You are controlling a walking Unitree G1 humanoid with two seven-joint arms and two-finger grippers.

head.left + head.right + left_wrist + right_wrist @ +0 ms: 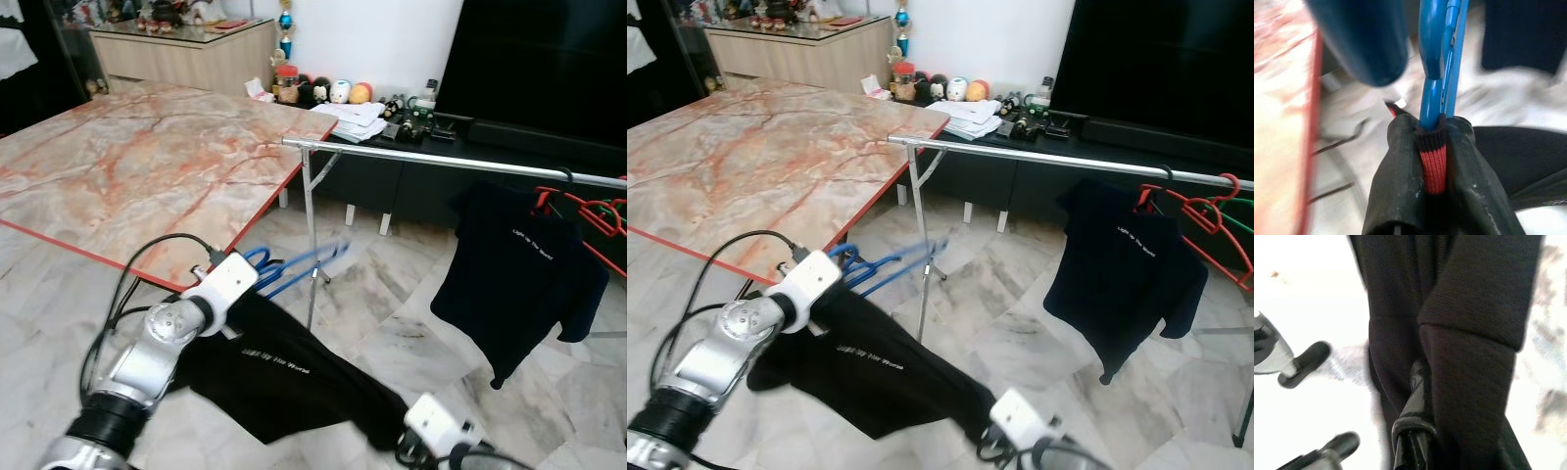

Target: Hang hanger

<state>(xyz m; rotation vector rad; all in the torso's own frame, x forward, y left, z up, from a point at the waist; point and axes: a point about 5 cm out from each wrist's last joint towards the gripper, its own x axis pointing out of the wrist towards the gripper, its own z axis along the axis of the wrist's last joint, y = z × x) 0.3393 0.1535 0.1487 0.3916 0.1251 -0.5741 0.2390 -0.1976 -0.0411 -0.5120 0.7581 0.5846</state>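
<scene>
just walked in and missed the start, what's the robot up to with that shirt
The robot is holding a black t-shirt only partly on a blue hanger between its arms, low over the marble floor. The left gripper is shut on the collar and hanger, and the right gripper is pinching the shirt's far end. The metal rail ahead already carries another dark t-shirt and red hangers. The held shirt is not yet on the rail.
</scene>
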